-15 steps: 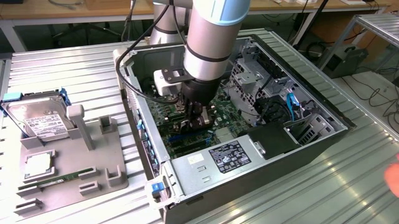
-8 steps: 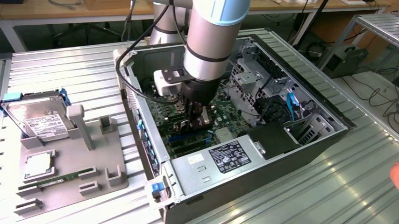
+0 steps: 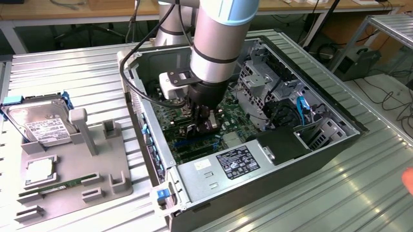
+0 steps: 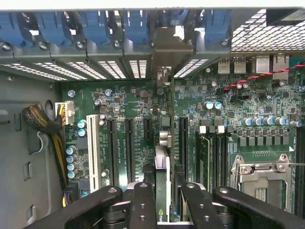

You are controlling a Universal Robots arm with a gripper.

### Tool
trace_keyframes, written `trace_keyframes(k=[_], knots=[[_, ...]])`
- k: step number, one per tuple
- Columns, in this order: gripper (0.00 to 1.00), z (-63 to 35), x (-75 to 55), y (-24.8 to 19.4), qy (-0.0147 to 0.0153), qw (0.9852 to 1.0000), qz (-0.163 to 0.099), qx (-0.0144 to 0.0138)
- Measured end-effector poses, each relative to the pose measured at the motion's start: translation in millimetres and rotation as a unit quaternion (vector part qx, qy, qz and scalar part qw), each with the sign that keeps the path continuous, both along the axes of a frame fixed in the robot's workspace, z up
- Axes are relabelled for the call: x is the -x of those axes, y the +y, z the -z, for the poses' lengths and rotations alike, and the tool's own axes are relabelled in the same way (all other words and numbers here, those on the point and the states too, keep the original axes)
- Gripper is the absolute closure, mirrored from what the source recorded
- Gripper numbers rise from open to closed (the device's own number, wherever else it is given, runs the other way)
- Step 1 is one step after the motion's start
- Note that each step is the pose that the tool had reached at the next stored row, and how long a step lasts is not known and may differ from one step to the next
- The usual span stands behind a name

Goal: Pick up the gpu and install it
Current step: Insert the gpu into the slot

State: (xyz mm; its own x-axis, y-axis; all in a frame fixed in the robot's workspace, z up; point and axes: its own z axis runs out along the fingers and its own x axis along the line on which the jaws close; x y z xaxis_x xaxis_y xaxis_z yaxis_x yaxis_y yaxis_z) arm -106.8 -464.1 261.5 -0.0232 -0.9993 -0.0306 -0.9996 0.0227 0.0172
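Note:
The gpu (image 4: pixel 162 162) stands on edge between my gripper's (image 4: pixel 165 187) two black fingers (image 4: pixel 143 205), which are shut on it. It is a thin green card seen edge-on, lying along the black expansion slots of the motherboard (image 4: pixel 128 100). Its silver bracket end (image 4: pixel 169 47) meets the rear slot openings under the blue clips. I cannot tell whether the card sits fully in its slot. In the exterior view my gripper (image 3: pixel 205 124) reaches down into the open computer case (image 3: pixel 335 140), low over the board.
A grey holder (image 3: pixel 113 166) at the exterior view's left carries a hard drive (image 3: pixel 36 123), a processor (image 3: pixel 40 170) and a RAM stick (image 3: pixel 55 188). Inside the case are the power supply (image 3: pixel 235 162), drive cage (image 3: pixel 258 82), a cable bundle (image 4: pixel 43 124) and the processor socket (image 4: pixel 262 176). A hand (image 3: pixel 407 181) shows at the right edge.

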Motion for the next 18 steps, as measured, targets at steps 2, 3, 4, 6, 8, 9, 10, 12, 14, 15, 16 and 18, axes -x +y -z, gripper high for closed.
trace_keyframes(k=[2, 3, 4, 6, 8, 9, 10, 12, 14, 15, 16, 18], knots=[[0.74, -0.2, 0.2, 0.0, 0.0001, 1.0000, -0.001, 0.0002], [0.74, -0.2, 0.1, 0.0, 0.0001, 1.0000, -0.001, 0.0002], [0.74, -0.2, 0.2, 0.0, 0.0001, 1.0000, -0.003, 0.0002], [0.74, -0.3, 0.2, -0.1, 0.0001, 1.0000, -0.007, 0.0002], [0.74, -0.2, 0.2, 0.0, 0.0001, 0.9999, -0.011, 0.0002], [0.74, -0.2, 0.2, 0.0, 0.0001, 0.9999, -0.014, 0.0002], [0.74, -0.2, 0.2, 0.0, 0.0001, 0.9999, -0.015, 0.0002], [0.74, -0.2, 0.2, 0.1, 0.0001, 0.9998, -0.018, 0.0002], [0.74, -0.2, 0.1, 0.4, 0.0001, 0.9998, -0.021, 0.0002], [0.74, -0.2, 0.1, 0.4, 0.0001, 0.9998, -0.021, 0.0002], [0.74, -0.2, 0.2, 0.4, 0.0001, 0.9998, -0.021, 0.0003], [0.74, 0.6, 0.1, 0.5, 0.0001, 0.9998, -0.022, 0.0002]])
